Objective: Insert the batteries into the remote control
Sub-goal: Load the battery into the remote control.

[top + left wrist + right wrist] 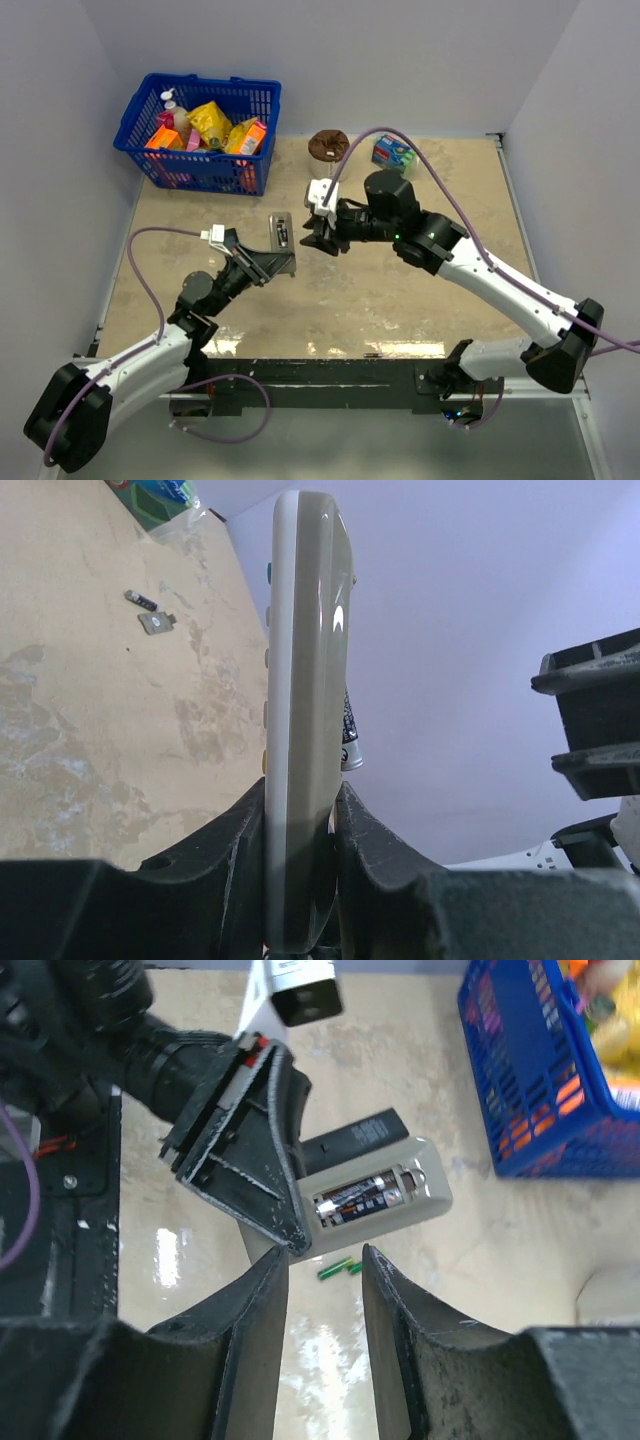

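Observation:
My left gripper (272,260) is shut on the lower end of the white remote control (281,232) and holds it above the table. The left wrist view shows the remote control (300,680) edge-on between the jaws. Its grey back (420,1195) faces my right gripper, with the compartment open and two dark batteries (360,1198) lying in it. One battery end (350,745) pokes out past the remote's edge. Just in front of that compartment, my right gripper (325,1260) stands open with nothing between its fingers; from above it (316,240) sits right of the remote.
A long black remote (352,1134) and two small green sticks (340,1268) lie on the table under the held remote. A small grey flat piece (157,623) and a dark stick (140,600) lie farther off. A blue basket (205,170) of goods stands back left.

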{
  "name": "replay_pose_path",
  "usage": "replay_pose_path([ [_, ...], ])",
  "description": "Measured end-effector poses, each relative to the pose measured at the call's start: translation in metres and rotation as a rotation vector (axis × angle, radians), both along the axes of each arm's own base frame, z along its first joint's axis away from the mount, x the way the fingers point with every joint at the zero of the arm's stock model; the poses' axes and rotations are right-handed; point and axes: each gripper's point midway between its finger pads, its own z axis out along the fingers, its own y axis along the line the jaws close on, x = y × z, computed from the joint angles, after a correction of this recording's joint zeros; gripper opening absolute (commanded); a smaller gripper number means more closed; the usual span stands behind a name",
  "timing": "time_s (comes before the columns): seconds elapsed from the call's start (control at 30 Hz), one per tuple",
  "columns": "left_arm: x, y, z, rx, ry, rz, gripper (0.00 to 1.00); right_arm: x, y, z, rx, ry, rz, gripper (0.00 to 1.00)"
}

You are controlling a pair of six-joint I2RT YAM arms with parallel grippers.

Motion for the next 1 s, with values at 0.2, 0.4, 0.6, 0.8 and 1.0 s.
replay_pose_path([
  [0.2,-0.002,-0.002,0.007,-0.011,-0.012,-0.017,0.00,-0.010,0.013,0.001,0.033,-0.197,0.199,0.39],
  [0.4,-0.004,-0.003,0.012,-0.018,-0.025,-0.027,0.00,-0.007,0.032,-0.014,0.027,-0.269,0.311,0.35],
  [0.6,-0.006,-0.002,0.018,-0.029,-0.046,-0.031,0.00,-0.001,0.042,-0.037,-0.003,-0.267,0.353,0.32],
  [0.8,-0.008,-0.003,0.019,-0.029,-0.049,-0.040,0.00,0.002,0.045,-0.043,-0.009,-0.273,0.365,0.30],
  [1.0,-0.009,-0.004,0.019,-0.028,-0.050,-0.050,0.00,0.006,0.045,-0.041,0.000,-0.289,0.360,0.28],
])
